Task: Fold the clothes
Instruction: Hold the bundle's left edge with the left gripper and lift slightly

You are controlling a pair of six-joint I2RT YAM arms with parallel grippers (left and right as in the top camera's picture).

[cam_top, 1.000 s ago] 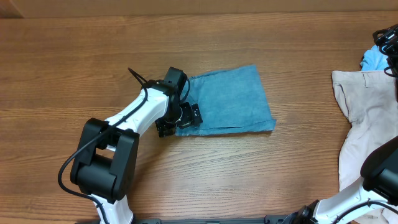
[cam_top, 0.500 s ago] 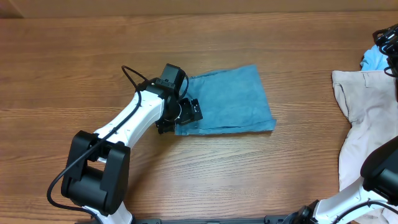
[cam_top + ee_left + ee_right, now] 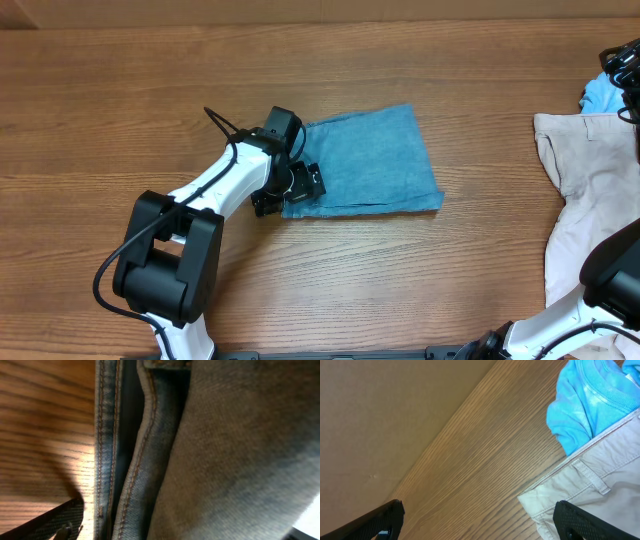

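Lying folded into a flat, roughly four-sided slab directly ahead of and under the left gripper, with most of the cloth spreading off to that gripper's right: light blue faded denim jeans. Seen up close from the left wrist as soft, grainy twill with thick doubled seams stitched in orange-brown thread, several layers stacked at the fold edge. Bare wood-grain counter on the gripper's left, smooth and brown with long streaks. Left gripper spread wide at the jeans' left edge near the lower corner, one dark finger low over the wood just beside the outer seam, the other barely visible at the far side over the denim; nothing clamped between the jaws, though hard to tell whether the fingers press on the cloth. Well apart from the jeans, close beneath the right gripper: cream trousers in smooth woven cotton, waistband and belt loop showing, loosely spread and rumpled rather than folded. Just beyond the trousers from that gripper, touching their waistband, a bunched bright blue T-shirt with ribbed collar. Right gripper likewise fully open, hanging above the counter's edge of the trousers, both textured black fingertips apart with only wood and cloth seen between them, holding nothing.
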